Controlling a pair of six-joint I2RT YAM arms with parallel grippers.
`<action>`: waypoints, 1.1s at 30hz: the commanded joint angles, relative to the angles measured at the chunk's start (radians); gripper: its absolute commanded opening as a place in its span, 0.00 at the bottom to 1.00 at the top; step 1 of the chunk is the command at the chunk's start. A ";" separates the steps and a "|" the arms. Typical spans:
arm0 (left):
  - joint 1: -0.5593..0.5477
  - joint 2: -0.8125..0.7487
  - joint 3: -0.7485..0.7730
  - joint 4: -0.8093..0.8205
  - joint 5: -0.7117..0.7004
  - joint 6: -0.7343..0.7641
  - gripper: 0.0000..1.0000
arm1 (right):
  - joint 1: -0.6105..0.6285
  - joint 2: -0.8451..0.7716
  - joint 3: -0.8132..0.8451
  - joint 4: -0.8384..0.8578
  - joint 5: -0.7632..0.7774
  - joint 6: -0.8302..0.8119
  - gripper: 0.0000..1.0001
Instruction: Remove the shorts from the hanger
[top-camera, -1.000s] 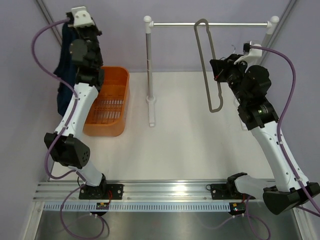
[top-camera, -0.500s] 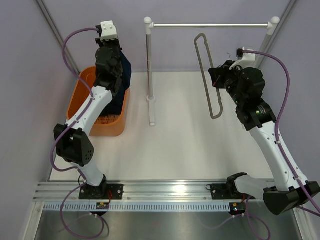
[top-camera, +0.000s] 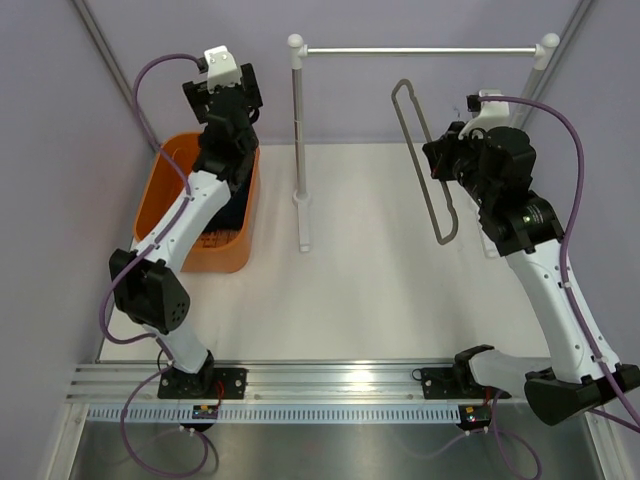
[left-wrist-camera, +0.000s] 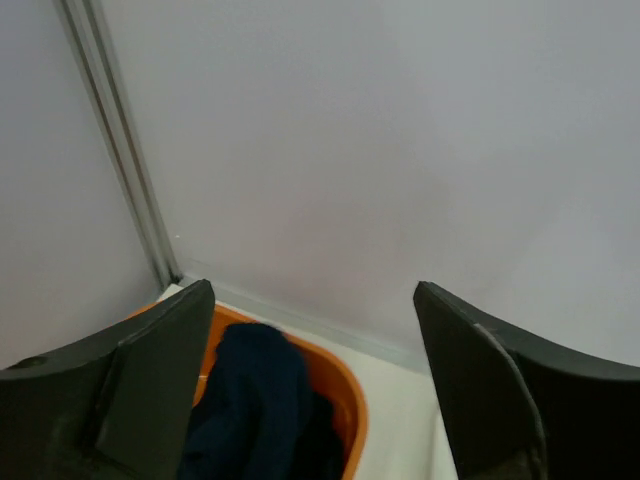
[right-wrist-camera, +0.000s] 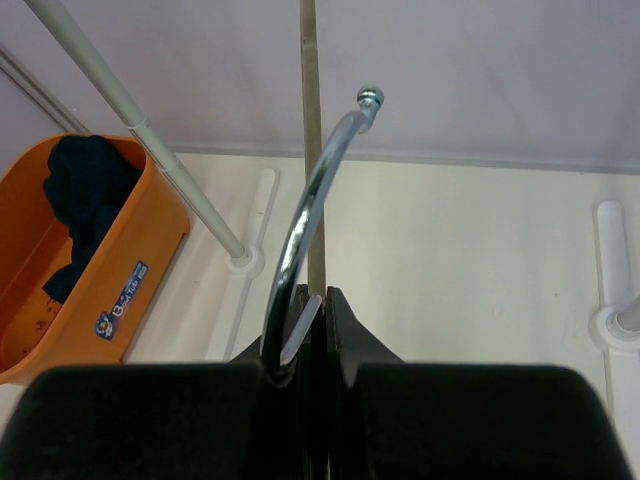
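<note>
The dark navy shorts (left-wrist-camera: 250, 400) lie bunched inside the orange basket (left-wrist-camera: 345, 385); from above only a dark strip of them (top-camera: 230, 208) shows past my left arm. My left gripper (top-camera: 225, 90) hovers over the basket's far end, open and empty, pointing at the back wall; its gap (left-wrist-camera: 312, 340) frames the shorts below. The grey loop hanger (top-camera: 415, 135) is bare, off the rail and tilted, and my right gripper (top-camera: 442, 160) is shut on it. In the right wrist view the silver hook (right-wrist-camera: 320, 170) curves up from the closed jaws (right-wrist-camera: 322, 300).
The white-capped silver rail (top-camera: 420, 49) spans the back on two posts (top-camera: 297, 120), their feet on the white table. The orange basket (top-camera: 170, 170) stands at the left by the purple side wall. A metal base rail (top-camera: 330, 385) runs along the near edge.
My left gripper has opened and let the shorts drop into the basket. My right gripper carried the hanger slightly toward the near edge and lower, away from the rail.
</note>
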 joint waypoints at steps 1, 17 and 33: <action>-0.009 -0.026 0.091 -0.135 -0.096 -0.151 0.99 | 0.004 0.007 0.074 -0.015 0.025 -0.032 0.00; -0.108 -0.493 -0.420 -0.146 0.033 -0.419 0.99 | 0.002 0.312 0.476 -0.279 -0.011 -0.214 0.00; -0.124 -0.678 -0.578 -0.134 0.185 -0.367 0.99 | -0.071 0.509 0.635 -0.166 -0.279 -0.291 0.00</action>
